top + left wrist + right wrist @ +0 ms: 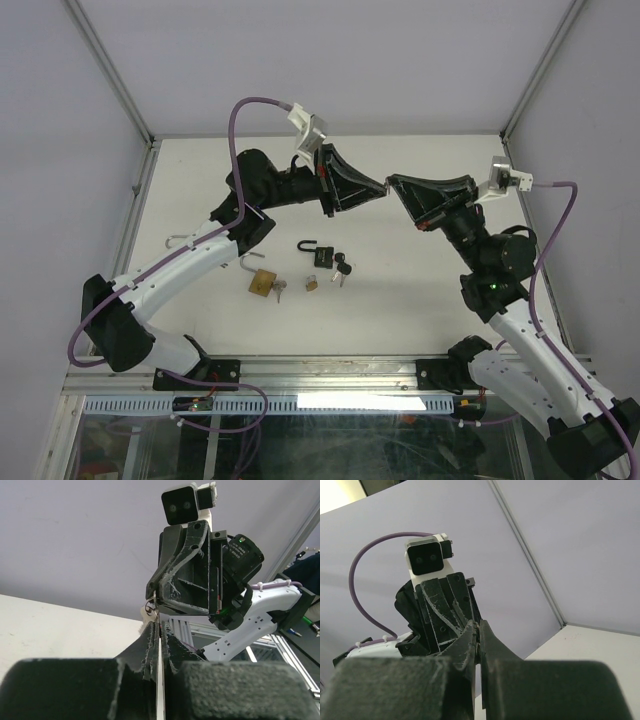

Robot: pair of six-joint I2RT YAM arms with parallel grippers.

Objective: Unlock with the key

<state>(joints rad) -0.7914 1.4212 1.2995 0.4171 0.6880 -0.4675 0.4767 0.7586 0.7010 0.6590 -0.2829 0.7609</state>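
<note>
Key [155, 613] and thin wire ring [148, 607], both silvery, poke up from the left gripper [159, 626]. Its ribbed black fingers [170, 640] are pinched together on the key, held up off the table [420, 300]. The right gripper [153, 591], a closed black wedge, meets it tip to tip; whether it also grips the key is unclear. The left wrist view shows the key best. The top view alone shows a black padlock [311, 253], shackle open, and a brass padlock [263, 283] near it on the white table.

top: looked steeply down on table [420, 310] | wrists: faced each other, close, above table | shared: left gripper [384, 189]
</note>
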